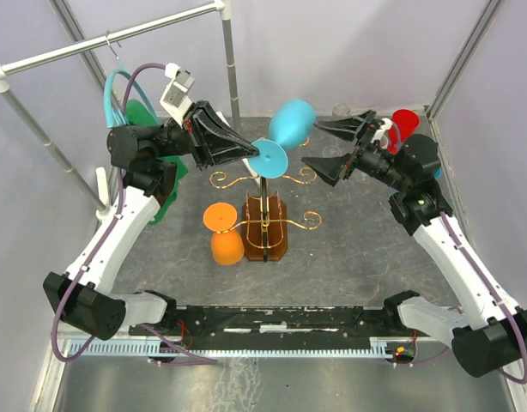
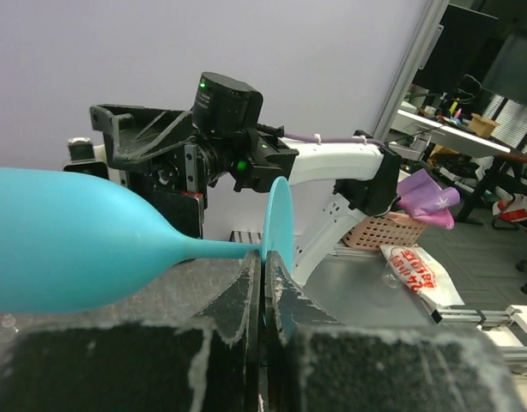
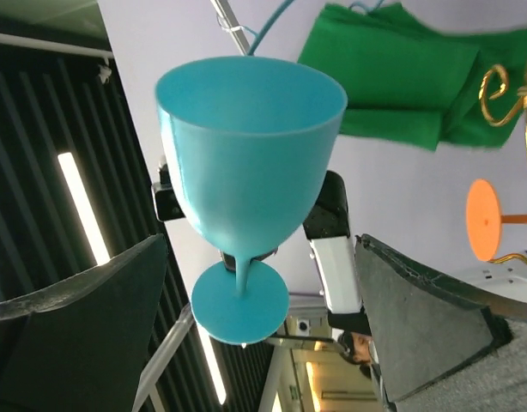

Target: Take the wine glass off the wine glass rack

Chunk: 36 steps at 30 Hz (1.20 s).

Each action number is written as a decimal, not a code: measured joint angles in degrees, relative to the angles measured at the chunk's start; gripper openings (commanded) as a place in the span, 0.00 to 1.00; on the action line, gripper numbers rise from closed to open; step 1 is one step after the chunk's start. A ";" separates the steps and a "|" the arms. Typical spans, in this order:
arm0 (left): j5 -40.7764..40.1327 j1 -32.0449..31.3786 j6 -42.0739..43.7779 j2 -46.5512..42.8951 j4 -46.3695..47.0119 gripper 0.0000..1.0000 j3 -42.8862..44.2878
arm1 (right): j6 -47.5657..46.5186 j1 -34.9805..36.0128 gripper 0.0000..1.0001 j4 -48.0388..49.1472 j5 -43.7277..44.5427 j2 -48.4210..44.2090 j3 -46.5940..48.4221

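Nearly off: glass held above the rack, handover to the right gripper comes next

Broadly, the grey speckled counter (image 1: 349,249) fills the middle of the overhead view. The wine glass rack (image 1: 265,184) stands at its centre, thin gold wire curling into scrolls above a dark-brown wooden base (image 1: 265,245). An orange glass (image 1: 227,245) hangs bowl-down at the rack's lower left.

The wine glass (image 1: 289,124) is smooth matte teal and probably plastic. It lies on its side in the air just above the rack's top, with its bowl (image 3: 246,146) toward the upper right. It looks free of the wire, though the overhead angle leaves that not quite certain.

The left gripper (image 1: 246,148) has its jaws pinched shut on the thin stem (image 2: 216,249), right beside the flat round foot (image 2: 281,219). The right gripper (image 1: 311,142) sits near the bowl with its jaws spread wide, holding nothing.

I judge the lift-off essentially made. The next move calls for passing the glass to the right gripper without tipping, since so slim a stem could swivel in the grip.
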 measured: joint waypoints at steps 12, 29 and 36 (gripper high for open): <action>0.92 -1.38 1.49 0.24 -3.13 0.03 0.00 | 2.19 11.74 0.95 10.54 9.51 12.79 2.23; 1.03 -1.79 5.18 -0.13 -6.82 0.32 -0.02 | 3.54 13.99 0.86 17.03 14.43 17.94 5.60; 0.76 -2.27 9.86 -2.99 -11.82 0.58 -1.53 | 2.64 14.23 0.83 16.96 15.10 17.68 5.22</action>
